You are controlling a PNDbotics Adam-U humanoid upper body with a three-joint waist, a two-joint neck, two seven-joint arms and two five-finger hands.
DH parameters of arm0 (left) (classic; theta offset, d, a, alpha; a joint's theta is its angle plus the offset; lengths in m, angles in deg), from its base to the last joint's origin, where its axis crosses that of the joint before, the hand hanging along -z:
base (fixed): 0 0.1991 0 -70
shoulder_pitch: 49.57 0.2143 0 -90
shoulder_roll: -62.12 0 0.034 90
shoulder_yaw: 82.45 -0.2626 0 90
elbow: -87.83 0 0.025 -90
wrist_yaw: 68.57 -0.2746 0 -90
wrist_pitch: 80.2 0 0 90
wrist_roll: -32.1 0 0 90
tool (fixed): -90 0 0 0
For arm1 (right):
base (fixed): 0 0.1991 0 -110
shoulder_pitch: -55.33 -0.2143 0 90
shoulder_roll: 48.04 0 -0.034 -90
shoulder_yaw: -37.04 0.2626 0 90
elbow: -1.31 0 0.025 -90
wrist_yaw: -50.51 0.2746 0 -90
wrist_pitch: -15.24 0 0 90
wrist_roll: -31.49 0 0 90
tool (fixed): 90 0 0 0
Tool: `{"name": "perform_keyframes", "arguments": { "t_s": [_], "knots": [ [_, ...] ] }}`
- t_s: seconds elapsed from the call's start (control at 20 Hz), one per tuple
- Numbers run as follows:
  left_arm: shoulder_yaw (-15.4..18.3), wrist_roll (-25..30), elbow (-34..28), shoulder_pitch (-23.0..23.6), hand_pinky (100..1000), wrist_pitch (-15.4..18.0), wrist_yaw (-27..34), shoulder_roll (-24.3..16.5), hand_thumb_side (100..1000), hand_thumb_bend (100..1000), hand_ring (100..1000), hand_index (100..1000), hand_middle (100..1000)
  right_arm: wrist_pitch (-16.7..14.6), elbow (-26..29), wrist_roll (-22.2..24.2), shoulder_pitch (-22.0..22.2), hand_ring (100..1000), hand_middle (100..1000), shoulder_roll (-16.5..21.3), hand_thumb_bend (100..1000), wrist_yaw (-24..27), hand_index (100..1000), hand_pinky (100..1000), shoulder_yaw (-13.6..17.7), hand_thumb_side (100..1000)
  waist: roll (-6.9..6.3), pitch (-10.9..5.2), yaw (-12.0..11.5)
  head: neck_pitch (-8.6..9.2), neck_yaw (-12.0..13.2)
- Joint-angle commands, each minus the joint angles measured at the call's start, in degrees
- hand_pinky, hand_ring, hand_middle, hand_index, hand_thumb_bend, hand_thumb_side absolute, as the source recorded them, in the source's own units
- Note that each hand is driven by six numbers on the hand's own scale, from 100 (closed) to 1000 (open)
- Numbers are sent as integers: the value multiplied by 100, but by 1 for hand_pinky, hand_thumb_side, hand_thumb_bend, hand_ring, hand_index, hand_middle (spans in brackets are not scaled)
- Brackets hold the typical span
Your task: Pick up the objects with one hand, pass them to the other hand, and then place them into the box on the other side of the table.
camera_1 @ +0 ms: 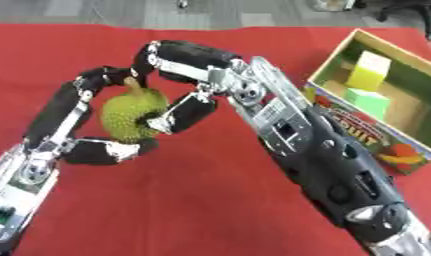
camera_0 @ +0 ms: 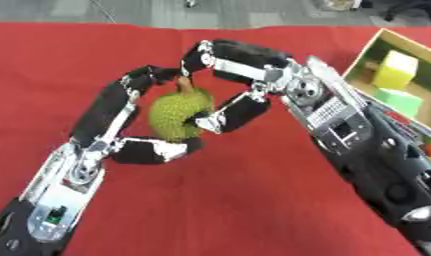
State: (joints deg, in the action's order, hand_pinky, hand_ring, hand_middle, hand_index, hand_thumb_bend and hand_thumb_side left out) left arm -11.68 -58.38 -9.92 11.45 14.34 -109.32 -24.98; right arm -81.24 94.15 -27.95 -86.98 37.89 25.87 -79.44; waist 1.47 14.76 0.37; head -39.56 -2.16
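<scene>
Left hand (camera_0: 122, 125) near, rising from lower left, fingers curled round durian (camera_0: 176, 116) over red table (camera_0: 236, 210). Right hand (camera_0: 245, 75) from right, fingers and thumb also curled on durian, near its stem. Box (camera_1: 337, 65) far right, holding yellow block (camera_1: 369, 70) and green block (camera_1: 367, 101).

Left hand (camera_0: 122, 125) reaches in from lower left, fingers curled; right hand (camera_0: 240, 75) meets it from the right, fingers curled.

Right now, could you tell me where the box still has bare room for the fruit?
The box is bare at its right end, beside the yellow block and green block. The left end, where both blocks sit, is crowded.
</scene>
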Motion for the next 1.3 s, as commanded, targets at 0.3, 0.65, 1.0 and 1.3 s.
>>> {"name": "perform_keyframes", "arguments": {
  "t_s": [0.3, 0.65, 1.0, 1.3],
  "knots": [
    [84, -33, -107, 121, 779, 7, 12, -251, 652, 691, 741, 886, 729, 115, 300, -150, -69, 714, 477, 294, 187, 152, 540, 825, 307, 100, -22, -132, 43, 39, -100],
    [178, -65, -260, 434, 779, -82, 41, -609, 667, 689, 741, 882, 727, 488, 552, -377, -23, 717, 480, 712, 166, 530, 543, 828, 712, 100, -44, -159, 71, 32, -270],
    [456, -278, -515, 826, 773, -223, 58, -1100, 665, 674, 735, 868, 718, 827, 483, -678, 191, 720, 482, 1253, 159, 521, 546, 831, 1237, 100, -74, -180, 180, 46, -516],
    [779, -471, -913, 1165, 768, -439, 305, -1485, 641, 645, 726, 852, 706, 1002, 261, -1199, 513, 721, 484, 2061, 172, 629, 547, 831, 1818, 100, -113, -162, 173, 164, -593]
  ]
}}
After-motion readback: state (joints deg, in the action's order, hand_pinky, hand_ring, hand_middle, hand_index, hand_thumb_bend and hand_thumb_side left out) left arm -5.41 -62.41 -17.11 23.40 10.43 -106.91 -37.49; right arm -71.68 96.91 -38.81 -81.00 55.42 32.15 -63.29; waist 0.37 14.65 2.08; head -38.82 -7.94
